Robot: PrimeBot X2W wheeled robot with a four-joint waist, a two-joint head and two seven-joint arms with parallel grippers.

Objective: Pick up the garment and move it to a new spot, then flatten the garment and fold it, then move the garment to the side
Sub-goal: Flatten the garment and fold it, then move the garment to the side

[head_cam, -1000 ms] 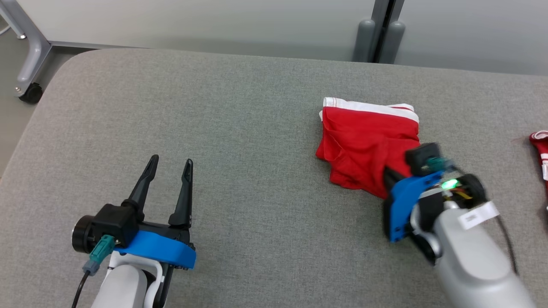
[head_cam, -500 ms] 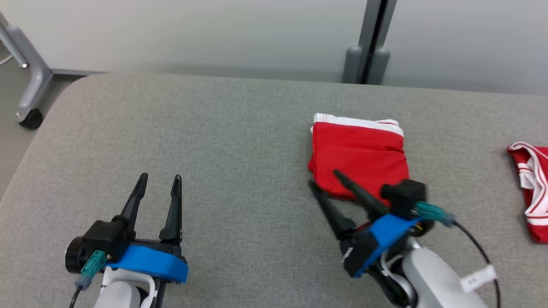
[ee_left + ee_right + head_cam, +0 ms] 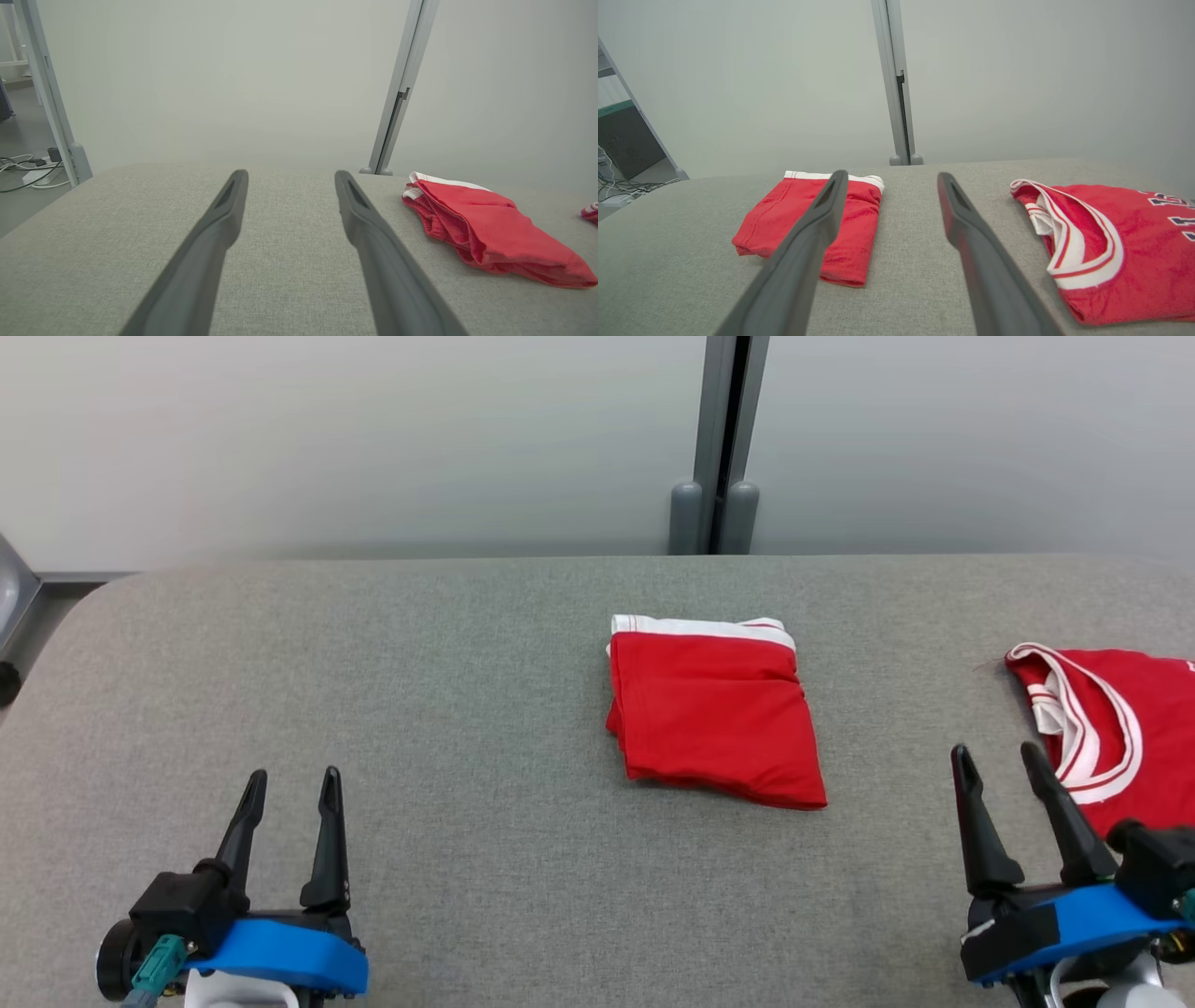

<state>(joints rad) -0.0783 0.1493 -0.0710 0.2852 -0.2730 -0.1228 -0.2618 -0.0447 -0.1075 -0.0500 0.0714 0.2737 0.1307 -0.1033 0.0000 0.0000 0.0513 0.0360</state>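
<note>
Lying folded at the centre of the table, the red garment rests free. The left gripper at 7 o'clock and the right gripper at 4 o'clock stand wide, empty.

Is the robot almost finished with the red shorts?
Nearly, it seems. Done: the red shorts lie folded flat on the grey table. In hand: nothing; the left tool and right tool are open, clear of them. Left: maybe moving them aside.

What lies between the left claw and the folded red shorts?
Nothing: in the head view, only bare grey table separates the left claw from the folded red shorts.
</note>
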